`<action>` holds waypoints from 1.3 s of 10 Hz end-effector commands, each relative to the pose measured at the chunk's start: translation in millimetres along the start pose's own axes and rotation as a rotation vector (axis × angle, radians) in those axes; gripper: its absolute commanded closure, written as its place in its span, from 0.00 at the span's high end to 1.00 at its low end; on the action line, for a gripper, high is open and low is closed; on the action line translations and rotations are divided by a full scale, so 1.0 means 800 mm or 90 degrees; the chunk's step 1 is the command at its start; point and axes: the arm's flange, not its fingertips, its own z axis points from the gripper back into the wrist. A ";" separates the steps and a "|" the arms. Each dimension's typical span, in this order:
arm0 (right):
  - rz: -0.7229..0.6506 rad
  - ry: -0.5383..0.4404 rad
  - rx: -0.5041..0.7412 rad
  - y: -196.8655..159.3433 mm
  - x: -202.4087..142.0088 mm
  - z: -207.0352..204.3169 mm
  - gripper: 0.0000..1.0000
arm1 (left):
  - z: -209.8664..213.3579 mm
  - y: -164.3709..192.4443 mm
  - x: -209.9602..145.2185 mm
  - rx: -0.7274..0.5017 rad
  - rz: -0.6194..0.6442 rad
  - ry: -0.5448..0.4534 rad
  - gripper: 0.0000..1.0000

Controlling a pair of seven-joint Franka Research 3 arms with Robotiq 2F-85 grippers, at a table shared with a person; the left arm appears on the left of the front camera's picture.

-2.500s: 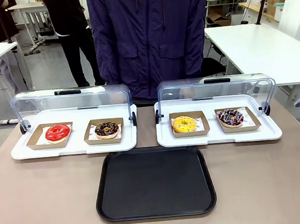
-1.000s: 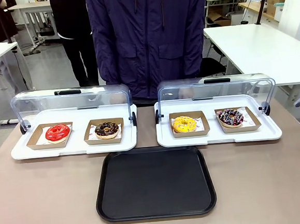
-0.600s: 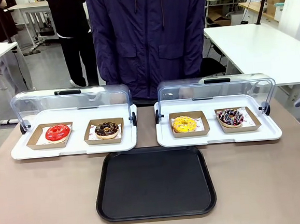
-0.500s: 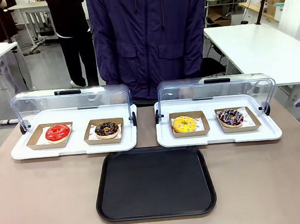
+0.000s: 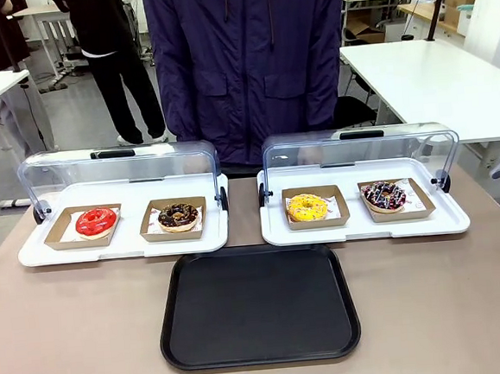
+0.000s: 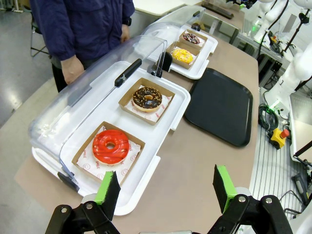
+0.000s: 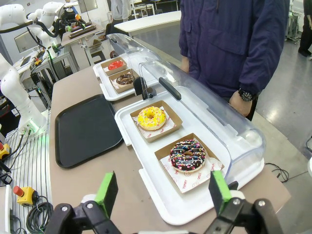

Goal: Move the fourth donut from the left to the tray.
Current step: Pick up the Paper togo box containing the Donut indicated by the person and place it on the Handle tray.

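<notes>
The fourth donut [image 5: 384, 195], dark chocolate with white and pink drizzle, lies in its brown cardboard holder at the right end of the right white tray; it is also seen in the right wrist view [image 7: 187, 156] and far off in the left wrist view [image 6: 191, 37]. The black tray [image 5: 258, 304] sits at the table's front middle, bare [image 7: 87, 129] [image 6: 222, 105]. My right gripper [image 7: 163, 190] hangs open above the table edge, short of the donut. My left gripper [image 6: 165, 187] is open too, near the left white tray's end.
A yellow donut [image 5: 308, 207] shares the right white tray [image 5: 366, 227]. A red donut [image 5: 96, 222] and a gold-sprinkled chocolate donut [image 5: 179, 215] lie on the left white tray [image 5: 125, 247]. Both clear domed lids [image 5: 360, 148] stand raised. A person in a dark jacket [image 5: 248, 57] stands behind.
Nothing on the table has moved. A person walking in the far background has shifted position.
</notes>
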 end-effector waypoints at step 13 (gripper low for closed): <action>0.006 -0.005 0.002 0.001 0.002 -0.001 1.00 | 0.001 -0.005 0.000 0.001 -0.006 -0.006 1.00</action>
